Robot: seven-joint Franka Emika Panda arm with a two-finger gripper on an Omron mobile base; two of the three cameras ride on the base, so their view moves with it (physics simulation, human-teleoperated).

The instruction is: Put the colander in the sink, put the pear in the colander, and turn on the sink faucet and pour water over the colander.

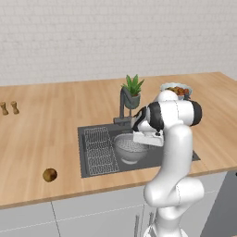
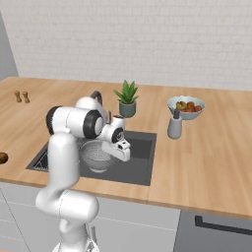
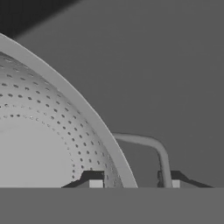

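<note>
The robot's gripper [image 3: 133,183] straddles the colander's [image 1: 130,147] rim beside a side handle, one fingertip inside the bowl, one outside, still open around it in the sink [image 1: 92,172]; the pear [image 1: 50,175] lies on the counter [image 1: 46,134] to the left

Colander [image 3: 52,131] edge-cropped, faucet [image 1: 123,107] arm-hidden

The sink [image 1: 92,172] sits at the centre of the left base view, set into the counter [image 1: 46,134]. The colander [image 1: 130,149] stands in the sink, right of the rack [image 1: 99,150]. The faucet [image 1: 122,107] and plant [image 1: 133,91] stand behind it. The pear [image 1: 50,175] lies lower left on the counter, the shakers [image 1: 9,108] far left, the fruit bowl [image 1: 177,89] upper right.
</note>
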